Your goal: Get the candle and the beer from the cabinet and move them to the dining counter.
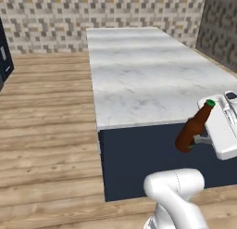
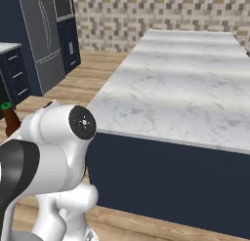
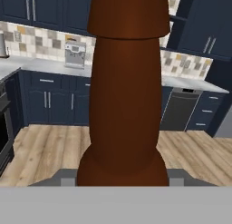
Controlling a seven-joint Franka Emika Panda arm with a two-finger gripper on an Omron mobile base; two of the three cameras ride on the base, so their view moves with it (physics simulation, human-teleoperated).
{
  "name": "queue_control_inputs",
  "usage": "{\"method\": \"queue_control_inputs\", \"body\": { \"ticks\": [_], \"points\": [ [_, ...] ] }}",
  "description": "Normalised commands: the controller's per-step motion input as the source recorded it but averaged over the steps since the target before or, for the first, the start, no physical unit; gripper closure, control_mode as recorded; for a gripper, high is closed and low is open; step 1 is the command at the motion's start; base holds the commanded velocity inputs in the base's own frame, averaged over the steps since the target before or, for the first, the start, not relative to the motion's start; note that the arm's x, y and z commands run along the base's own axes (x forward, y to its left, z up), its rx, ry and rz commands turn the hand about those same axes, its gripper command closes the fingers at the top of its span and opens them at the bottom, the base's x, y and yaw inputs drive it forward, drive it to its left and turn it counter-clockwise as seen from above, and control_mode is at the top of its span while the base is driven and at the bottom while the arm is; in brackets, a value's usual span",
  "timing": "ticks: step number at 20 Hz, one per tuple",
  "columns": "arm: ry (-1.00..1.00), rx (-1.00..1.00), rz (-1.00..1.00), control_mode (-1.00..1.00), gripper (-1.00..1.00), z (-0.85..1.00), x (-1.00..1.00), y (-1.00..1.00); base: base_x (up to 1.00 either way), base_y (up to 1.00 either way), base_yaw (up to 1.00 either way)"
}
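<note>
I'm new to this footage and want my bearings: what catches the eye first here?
The brown beer with its green cap, tilted in the gripper just off the near edge of the dining counter. That long white marble top on its navy base stretches away toward the tiled wall.

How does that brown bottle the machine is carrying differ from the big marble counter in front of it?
The beer is small, brown and glassy with a green cap; the dining counter is large, with a white grey-veined top on a navy base. The beer hangs tilted in the air, gripped between the fingers; the dining counter stands level on the wooden floor. The beer sits below and in front of the dining counter's near edge, not on it.
</note>
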Motion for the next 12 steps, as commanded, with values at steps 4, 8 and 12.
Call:
{"method": "queue_control_inputs", "body": {
  "ticks": [4, 8, 12],
  "points": [
    [0.00, 0.00, 0.00, 1.00, 1.00, 0.00, 0.00, 0.00, 0.26, -0.65, -0.05],
    [0.00, 0.00, 0.00, 1.00, 1.00, 0.00, 0.00, 0.00, 0.36, -0.65, -0.01],
    [0.00, 0.00, 0.00, 1.00, 1.00, 0.00, 0.00, 0.00, 0.35, -0.55, -0.02]
  ]
}}
